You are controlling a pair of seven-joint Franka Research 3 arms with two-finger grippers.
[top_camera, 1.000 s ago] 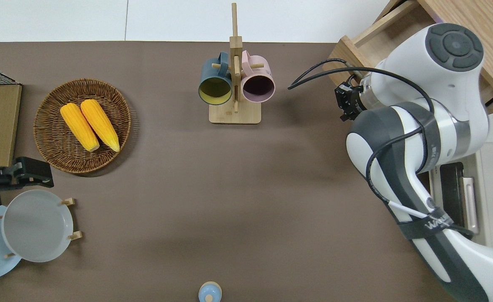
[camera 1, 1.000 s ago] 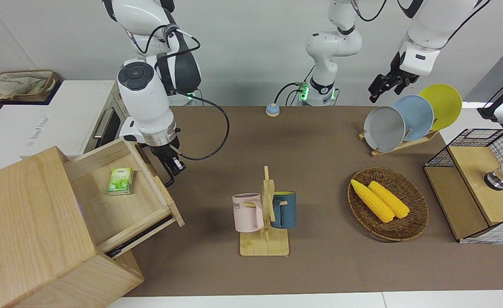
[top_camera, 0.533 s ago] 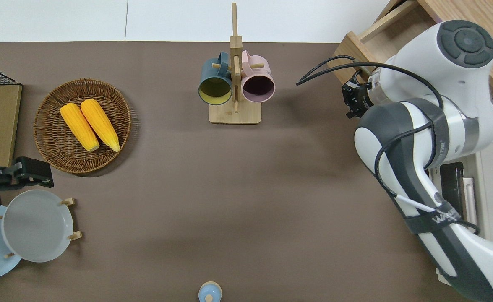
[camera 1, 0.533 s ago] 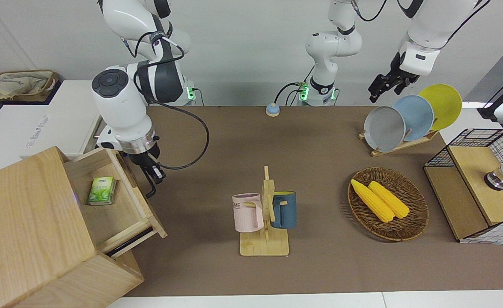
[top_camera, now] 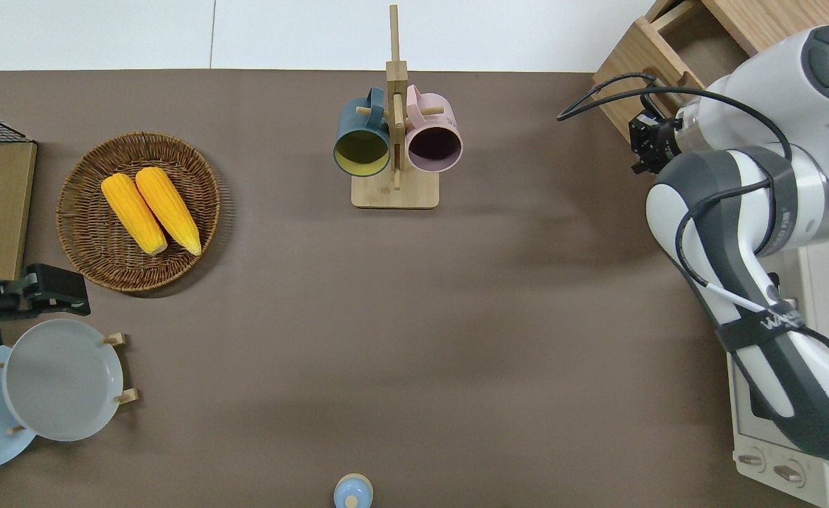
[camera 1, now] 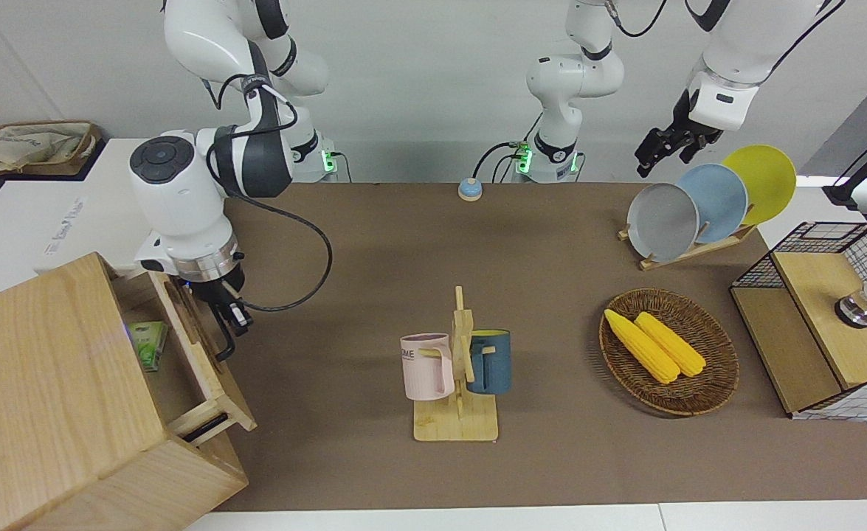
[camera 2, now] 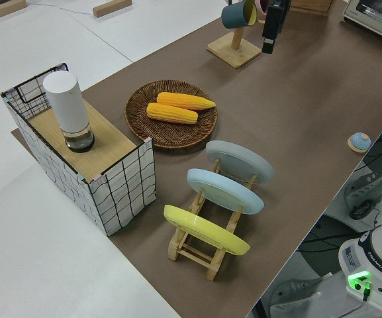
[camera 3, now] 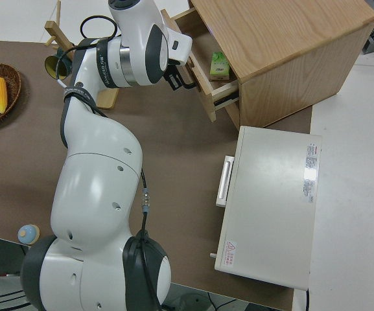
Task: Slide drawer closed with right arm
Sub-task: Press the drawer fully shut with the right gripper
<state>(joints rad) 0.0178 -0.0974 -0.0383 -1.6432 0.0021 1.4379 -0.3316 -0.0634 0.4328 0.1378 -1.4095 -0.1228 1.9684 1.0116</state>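
Note:
The light-wood drawer (camera 1: 208,369) of the pale wooden cabinet (camera 1: 49,398) stands partly open, about a third out. A green box (camera 1: 147,343) lies in it, half under the cabinet top. My right gripper (camera 1: 228,333) is low at the drawer's front panel, at its black bar handle, on the end nearer to the robots. In the overhead view the right gripper (top_camera: 650,141) is at the drawer front (top_camera: 626,63). The right side view shows the gripper (camera 3: 177,78) against the drawer front (camera 3: 203,91). The left arm is parked, its gripper (camera 1: 658,153) raised.
A white toaster oven (camera 1: 71,214) stands beside the cabinet, nearer to the robots. A mug rack (camera 1: 457,369) with two mugs is mid-table. A wicker basket (camera 1: 724,383) with corn, a plate rack (camera 1: 699,206) and a wire-and-wood box (camera 1: 824,317) are toward the left arm's end.
My right gripper has moved toward the cabinet with the drawer front, and the drawer has slid well in. The green box is now half hidden. The left arm has not moved.

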